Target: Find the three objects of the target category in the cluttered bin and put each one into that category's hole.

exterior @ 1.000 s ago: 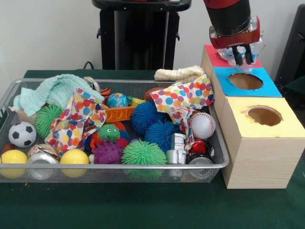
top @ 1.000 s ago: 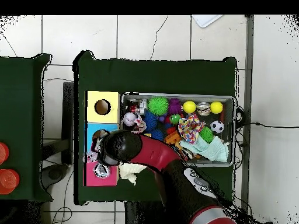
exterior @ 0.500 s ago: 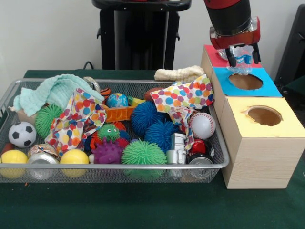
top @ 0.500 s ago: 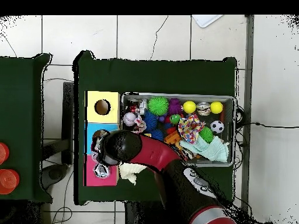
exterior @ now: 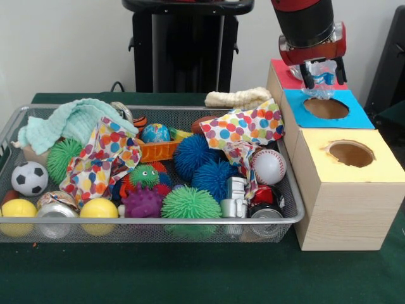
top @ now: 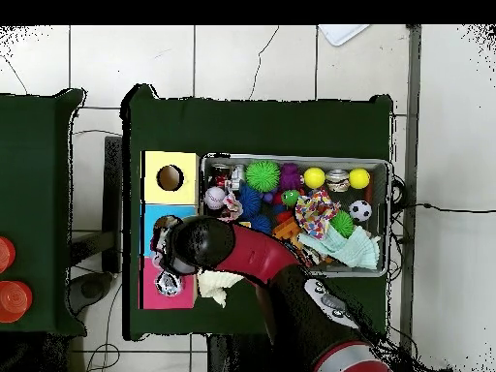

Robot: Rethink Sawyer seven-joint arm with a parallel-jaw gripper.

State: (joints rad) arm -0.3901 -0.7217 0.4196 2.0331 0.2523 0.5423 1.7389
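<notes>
My gripper hangs over the row of boxes, where the red-topped box meets the blue-topped box. Its fingers stand apart, so it is open. A crumpled clear plastic piece sits between them, just behind the blue box's hole. From overhead the gripper lies between the blue hole and the red box's hole, where something clear shows. The wire bin holds balls, spiky toys, cans and cloths.
A yellow-topped box with its own hole stands nearest the camera. A dotted cloth drapes over the bin's right edge. A cream cloth lies behind the bin. A baseball and toy car sit near the boxes.
The fingers have spread apart since a second ago, and the gripper has stayed at the same height. The clear plastic now looks narrower between them. Nothing in the bin has moved.
</notes>
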